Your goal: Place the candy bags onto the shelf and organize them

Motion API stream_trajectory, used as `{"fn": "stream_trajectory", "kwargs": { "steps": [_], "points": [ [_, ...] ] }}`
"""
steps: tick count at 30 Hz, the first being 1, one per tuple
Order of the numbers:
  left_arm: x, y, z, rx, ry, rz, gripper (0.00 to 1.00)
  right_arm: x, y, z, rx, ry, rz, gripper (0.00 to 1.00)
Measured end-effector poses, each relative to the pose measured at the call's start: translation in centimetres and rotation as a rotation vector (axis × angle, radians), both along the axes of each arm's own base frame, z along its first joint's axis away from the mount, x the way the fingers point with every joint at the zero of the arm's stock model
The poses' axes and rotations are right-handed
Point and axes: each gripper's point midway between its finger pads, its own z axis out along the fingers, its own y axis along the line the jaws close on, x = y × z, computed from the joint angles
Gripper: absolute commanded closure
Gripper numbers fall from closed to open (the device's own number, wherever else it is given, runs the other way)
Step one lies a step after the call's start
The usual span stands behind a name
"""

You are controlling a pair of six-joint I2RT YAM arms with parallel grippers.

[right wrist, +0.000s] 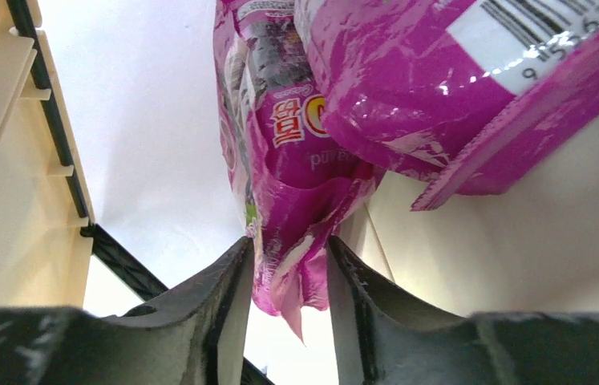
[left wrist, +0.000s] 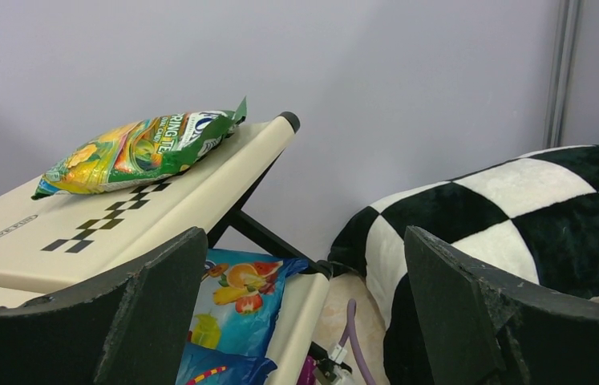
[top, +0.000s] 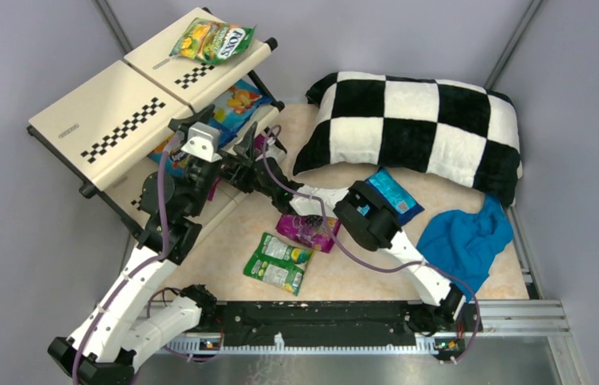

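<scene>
The cream shelf (top: 111, 108) stands at the far left. The green-yellow FOX'S bag (top: 212, 40) lies on its top tier, also in the left wrist view (left wrist: 135, 151). A blue fruit-print bag (top: 237, 100) lies on the tier below, with another blue bag (left wrist: 220, 365) in front of it. My right gripper (right wrist: 289, 249) is closing on the lower edge of a magenta bag (right wrist: 280, 160), beside a second magenta bag (right wrist: 440, 72) at the shelf's low tier. My left gripper (left wrist: 304, 241) is open and empty beside the shelf. A third magenta bag (top: 308, 231), a green-white bag (top: 278, 262) and a blue bag (top: 392, 195) lie on the table.
A black-and-white checkered pillow (top: 416, 120) fills the back right. A plain blue cloth (top: 464, 237) lies at the right, near the blue bag. Grey walls close in on all sides. The two arms are close together in front of the shelf.
</scene>
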Motion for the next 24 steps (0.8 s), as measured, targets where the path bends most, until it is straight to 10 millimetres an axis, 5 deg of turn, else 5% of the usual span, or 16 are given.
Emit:
{"fn": "stream_trajectory", "kwargs": {
  "steps": [4,9,19,24],
  "points": [
    [0.0,0.0,0.0,-0.002,0.0,0.001,0.01,0.2,-0.3,-0.4,-0.012,0.001,0.011,0.87],
    [-0.1,-0.2,-0.1,-0.001,0.002,-0.005,0.02,0.6,-0.8,-0.7,-0.01,0.015,0.015,1.0],
    [-0.1,-0.3,-0.1,-0.001,0.002,-0.009,0.02,0.1,-2.5,-2.3,-0.019,0.059,0.058,0.96],
    [-0.2,-0.5,-0.2,-0.002,0.005,-0.009,0.02,0.1,-2.7,-1.9,-0.03,0.049,0.071,0.7]
  ]
}}
